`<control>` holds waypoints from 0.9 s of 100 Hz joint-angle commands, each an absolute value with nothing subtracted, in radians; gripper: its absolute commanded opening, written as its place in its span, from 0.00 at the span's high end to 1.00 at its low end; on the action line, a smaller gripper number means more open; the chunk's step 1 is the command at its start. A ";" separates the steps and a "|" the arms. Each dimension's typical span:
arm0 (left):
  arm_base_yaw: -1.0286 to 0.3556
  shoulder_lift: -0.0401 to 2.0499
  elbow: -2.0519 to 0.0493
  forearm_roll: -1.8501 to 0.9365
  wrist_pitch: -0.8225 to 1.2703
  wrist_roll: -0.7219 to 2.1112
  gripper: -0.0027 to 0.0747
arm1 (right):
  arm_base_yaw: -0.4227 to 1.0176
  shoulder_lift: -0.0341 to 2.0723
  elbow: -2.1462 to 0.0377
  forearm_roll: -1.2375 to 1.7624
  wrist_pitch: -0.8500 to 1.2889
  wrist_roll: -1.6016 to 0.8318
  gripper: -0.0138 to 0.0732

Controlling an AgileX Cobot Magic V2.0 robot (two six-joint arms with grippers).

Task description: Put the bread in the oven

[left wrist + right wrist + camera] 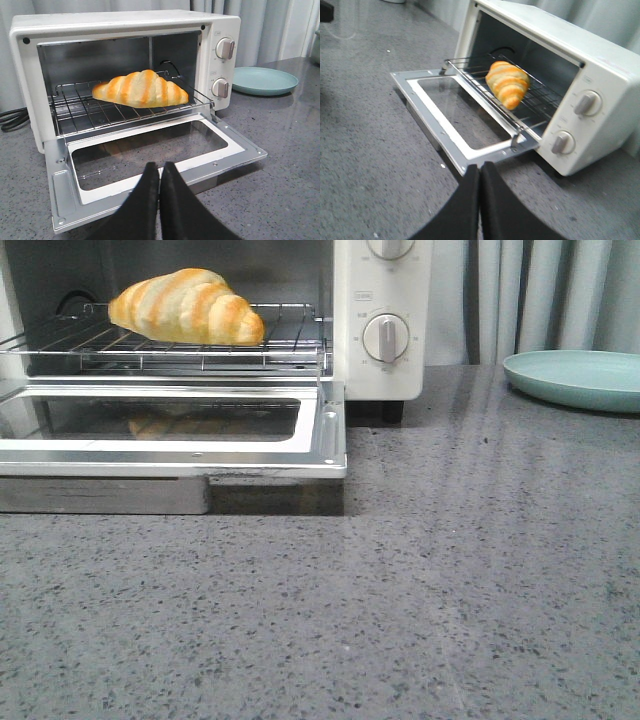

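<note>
Striped golden-orange croissant-shaped bread (187, 306) lies on the wire rack (290, 345) inside the white toaster oven (382, 370) — placement looks done; glass door (330, 435) is down, closing may be left. Left gripper (160, 172) and right gripper (480, 172) both clenched on nothing, clear of the oven. Front view shows neither gripper — only the wrist views do. Teal plate (575, 378) sits beside the oven on the grey surface (400, 620).

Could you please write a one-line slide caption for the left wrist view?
Bread rests on the wire rack of the open oven; left gripper shut, in front of the door.
</note>
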State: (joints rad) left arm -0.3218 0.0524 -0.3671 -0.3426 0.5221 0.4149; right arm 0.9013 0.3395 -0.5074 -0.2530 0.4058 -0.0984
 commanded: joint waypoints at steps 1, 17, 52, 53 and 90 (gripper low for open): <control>-0.319 0.066 -0.391 -0.356 0.445 0.405 0.99 | 0.874 0.268 -0.496 -0.299 0.363 -0.106 0.90; -0.319 0.066 -0.391 -0.356 0.445 0.405 0.99 | 0.847 0.147 -0.457 -0.331 0.353 -0.106 0.90; -0.319 0.066 -0.391 -0.356 0.445 0.405 0.99 | 0.846 0.048 -0.456 -0.331 0.359 -0.106 0.90; -0.319 0.066 -0.391 -0.356 0.445 0.405 0.99 | 0.846 0.048 -0.456 -0.331 0.359 -0.106 0.90; -0.319 0.066 -0.360 -0.366 0.428 0.405 0.99 | 0.846 0.048 -0.456 -0.331 0.364 -0.106 0.90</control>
State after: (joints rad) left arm -0.3218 0.0524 -0.3552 -0.3430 0.5063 0.4149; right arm 0.8523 0.0351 -0.4325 -0.3130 0.4302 -0.0984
